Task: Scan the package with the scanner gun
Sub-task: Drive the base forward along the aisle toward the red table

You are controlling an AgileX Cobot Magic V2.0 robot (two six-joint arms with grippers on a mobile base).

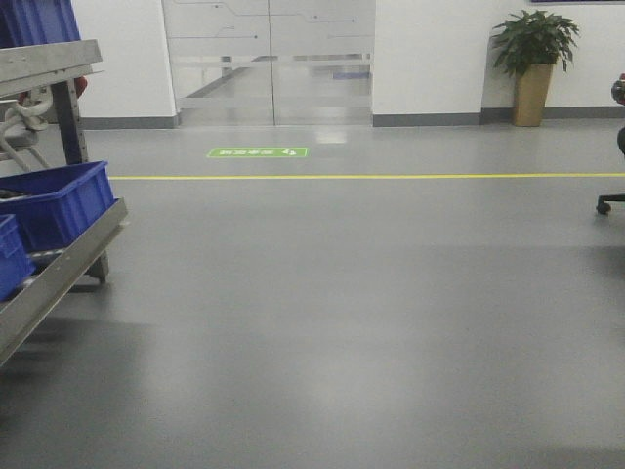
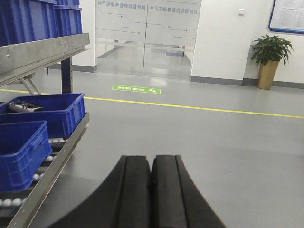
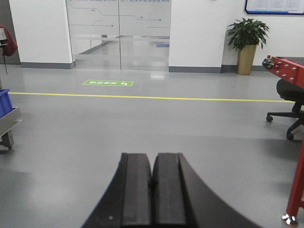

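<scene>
The package and the scanner gun are out of view in all three views. My left gripper (image 2: 151,158) fills the bottom of the left wrist view, its two black fingers pressed together with nothing between them, pointing out over grey floor. My right gripper (image 3: 152,156) looks the same in the right wrist view, shut and holding nothing. Neither gripper shows in the front view.
A metal roller rack (image 2: 52,164) with blue bins (image 2: 50,111) stands at the left, also the rack (image 1: 59,278) in the front view. An office chair (image 3: 289,102) and a red frame (image 3: 297,190) stand at the right. Glass doors (image 1: 269,59), a yellow floor line (image 1: 371,177) and a potted plant (image 1: 533,59) lie ahead.
</scene>
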